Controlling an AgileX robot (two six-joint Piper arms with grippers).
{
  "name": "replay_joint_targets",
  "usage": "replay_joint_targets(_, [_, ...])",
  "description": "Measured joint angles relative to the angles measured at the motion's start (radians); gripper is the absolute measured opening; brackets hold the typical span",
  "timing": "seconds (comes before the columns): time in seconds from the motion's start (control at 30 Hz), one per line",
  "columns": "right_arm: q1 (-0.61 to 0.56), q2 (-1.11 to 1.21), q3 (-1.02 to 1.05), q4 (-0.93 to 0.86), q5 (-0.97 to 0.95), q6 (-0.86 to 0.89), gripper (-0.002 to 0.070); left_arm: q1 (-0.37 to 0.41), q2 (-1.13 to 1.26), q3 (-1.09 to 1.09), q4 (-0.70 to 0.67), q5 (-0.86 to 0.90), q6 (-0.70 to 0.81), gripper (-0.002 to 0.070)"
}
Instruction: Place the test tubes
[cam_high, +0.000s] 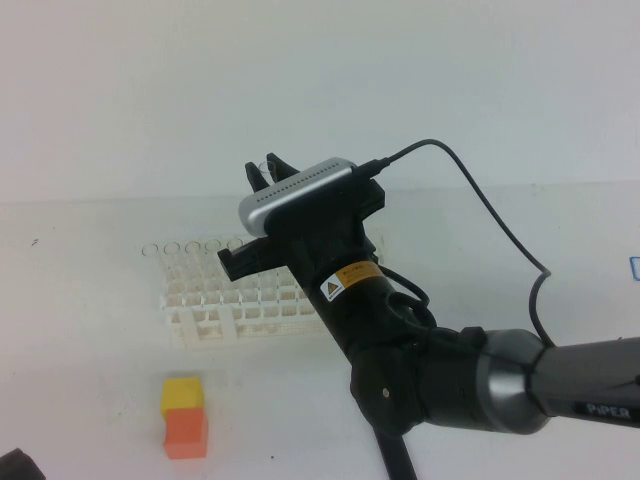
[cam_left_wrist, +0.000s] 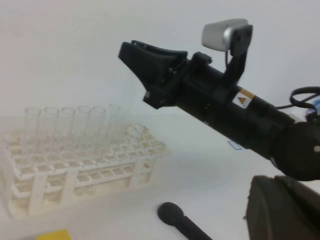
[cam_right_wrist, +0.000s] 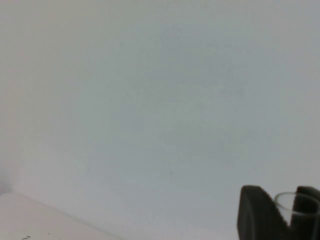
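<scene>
Over the right part of the rack (cam_high: 240, 312), your right gripper (cam_high: 265, 168) is raised well clear of the table (cam_high: 90, 380). Its fingers (cam_right_wrist: 255, 212) are closed on a clear tube (cam_right_wrist: 294, 209). The open rim of that tube shows between them in the right wrist view, and it also peeks out at the fingertips in the high view. A row of tubes (cam_high: 190, 250) stands upright along the rack's far edge, and the cells nearer you look unfilled. On the near side of the rack, towards your left, a yellow block (cam_high: 182, 394) touches an orange block (cam_high: 186, 432). Your left gripper (cam_high: 15, 465) sits at the near left corner of the table. Only a dark sliver of it shows, so you cannot tell how it is set.
</scene>
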Motion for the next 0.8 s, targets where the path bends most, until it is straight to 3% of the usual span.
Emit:
replay_joint_targets(0.33, [0.004, 0.001, -0.045, -0.027, 0.024, 0.002, 0.0123, 0.112, 0.000, 0.000, 0.000, 0.000, 0.000, -0.0001])
replay_joint_targets(0.63, [0.009, 0.014, -0.049, 0.021, 0.031, -0.023, 0.0123, 0.544, 0.000, 0.000, 0.004, 0.002, 0.000, -0.0001])
replay_joint_targets(0.8, [0.009, 0.052, -0.051, 0.069, 0.031, -0.028, 0.0123, 0.693, 0.000, 0.000, 0.004, 0.002, 0.000, -0.0001])
